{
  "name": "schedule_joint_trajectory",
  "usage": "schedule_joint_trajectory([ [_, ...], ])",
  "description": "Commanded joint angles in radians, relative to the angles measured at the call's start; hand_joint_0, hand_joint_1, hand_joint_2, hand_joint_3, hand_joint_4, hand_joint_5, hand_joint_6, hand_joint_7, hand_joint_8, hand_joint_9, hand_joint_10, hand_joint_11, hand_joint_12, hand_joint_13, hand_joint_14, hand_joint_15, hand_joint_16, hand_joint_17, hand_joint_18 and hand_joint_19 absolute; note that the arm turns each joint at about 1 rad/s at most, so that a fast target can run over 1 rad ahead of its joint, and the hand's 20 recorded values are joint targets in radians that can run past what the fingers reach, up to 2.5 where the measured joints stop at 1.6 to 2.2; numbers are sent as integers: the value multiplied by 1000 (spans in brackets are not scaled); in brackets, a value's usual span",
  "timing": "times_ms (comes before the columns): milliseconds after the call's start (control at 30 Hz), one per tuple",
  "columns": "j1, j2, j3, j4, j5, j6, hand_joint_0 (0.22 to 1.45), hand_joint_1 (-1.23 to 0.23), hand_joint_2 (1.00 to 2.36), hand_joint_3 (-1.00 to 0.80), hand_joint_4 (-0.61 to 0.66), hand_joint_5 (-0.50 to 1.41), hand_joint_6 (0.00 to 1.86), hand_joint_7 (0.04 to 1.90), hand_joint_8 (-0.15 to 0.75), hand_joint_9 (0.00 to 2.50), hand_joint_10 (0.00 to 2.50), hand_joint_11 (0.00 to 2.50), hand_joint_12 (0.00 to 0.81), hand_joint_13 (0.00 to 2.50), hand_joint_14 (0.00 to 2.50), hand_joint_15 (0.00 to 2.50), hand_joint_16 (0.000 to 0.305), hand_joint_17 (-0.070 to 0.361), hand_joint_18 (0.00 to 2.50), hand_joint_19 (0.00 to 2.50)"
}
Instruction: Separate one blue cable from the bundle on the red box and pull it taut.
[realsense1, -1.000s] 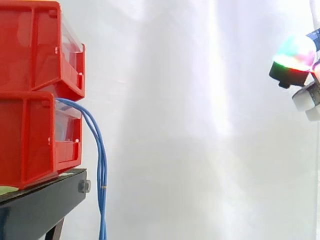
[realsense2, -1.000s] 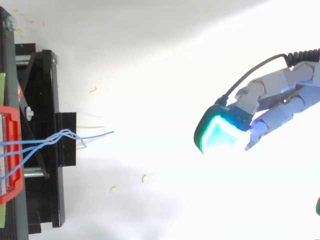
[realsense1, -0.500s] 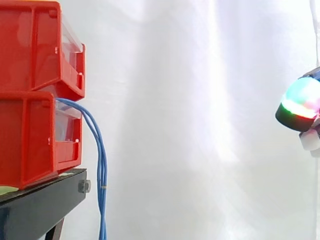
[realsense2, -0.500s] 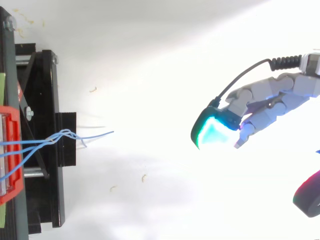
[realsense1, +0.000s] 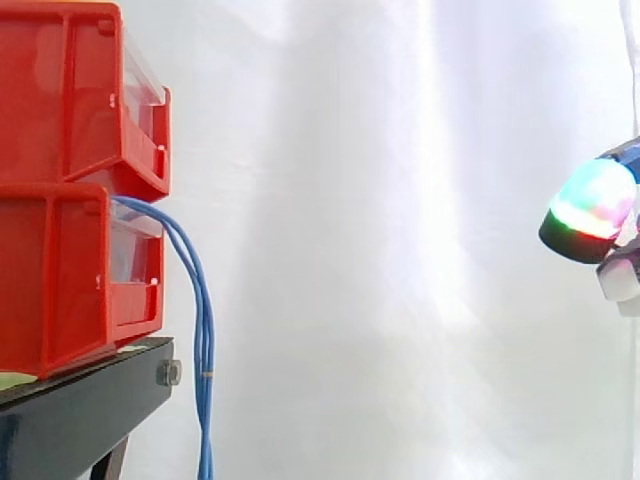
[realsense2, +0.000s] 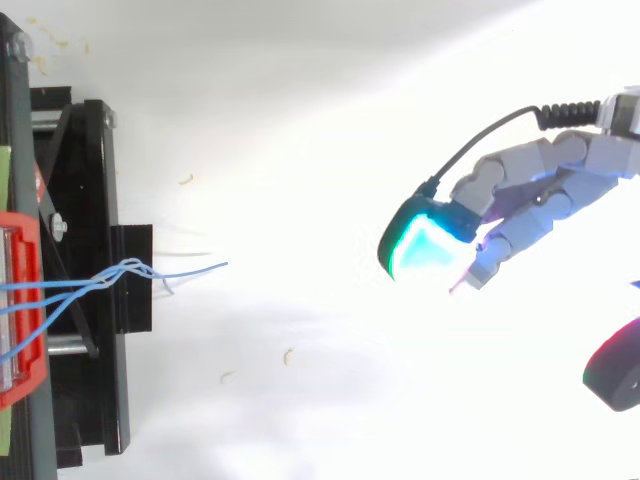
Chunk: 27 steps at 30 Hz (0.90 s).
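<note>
hanging blue cables (realsense1: 204, 340), cropped below

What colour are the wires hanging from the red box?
The wires are blue, clearest in the side view.

Side view, view's left: two red bins, upper bin (realsense1: 70, 90) stacked on lower bin (realsense1: 60, 270), both on black stand (realsense1: 80, 415) w/ bolt (realsense1: 168, 373) at its end. The blue cables (realsense1: 203, 330) leave the lower bin's front near its top, arch over & hang as a close bundle just beside the stand's end. View's right edge: hand (realsense1: 590, 208), pad glowing green/red, well apart from the cables. Bkgd: white curtain (realsense1: 400, 200).
</note>
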<state>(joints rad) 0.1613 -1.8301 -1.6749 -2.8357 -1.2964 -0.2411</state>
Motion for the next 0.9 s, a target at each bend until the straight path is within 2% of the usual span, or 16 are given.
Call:
schedule_joint_trajectory([
  [0,1,-1,0,12,32,-4,521,-552,1001,-485,313,-161,502,748,342,828,7,263,369,597,4,167,47,106,465,128],
  [33,1,-1,0,12,32,-4,521,-552,1001,-485,317,-161,502,750,343,827,7,270,369,595,5,169,47,106,466,128],
  [67,1,-15,0,29,54,-1,522,-552,1000,-486,314,-161,502,750,342,827,6,259,368,591,5,168,47,106,465,128],
  [167,-2,-35,0,62,81,6,523,-553,1001,-484,315,-161,502,748,340,802,7,261,367,585,7,170,47,106,466,135],
  [267,1,-35,0,91,98,5,523,-554,1001,-485,314,-161,502,754,338,794,6,253,366,582,5,173,47,107,471,148],
  [333,1,-35,0,117,120,-1,523,-556,1000,-486,313,-161,502,754,337,792,6,252,367,580,5,175,48,107,476,158],
  [367,3,-37,0,131,146,-10,523,-557,1000,-487,313,-161,502,755,338,792,6,259,367,580,5,173,48,107,478,158],
  [600,1,-38,0,130,235,-55,523,-559,1001,-486,314,-160,502,754,338,799,6,269,367,581,5,176,48,108,490,179],
  [700,3,-64,0,133,266,-61,523,-559,1000,-486,315,-160,502,756,336,800,8,274,369,584,5,183,48,109,497,181],
  [733,0,-89,0,137,279,-55,523,-560,1000,-487,312,-160,502,756,337,800,6,274,369,586,5,183,48,109,497,188],
  [867,-2,-136,0,177,284,-24,523,-561,1001,-489,313,-160,502,756,338,799,6,273,370,573,5,177,48,109,488,168],
])
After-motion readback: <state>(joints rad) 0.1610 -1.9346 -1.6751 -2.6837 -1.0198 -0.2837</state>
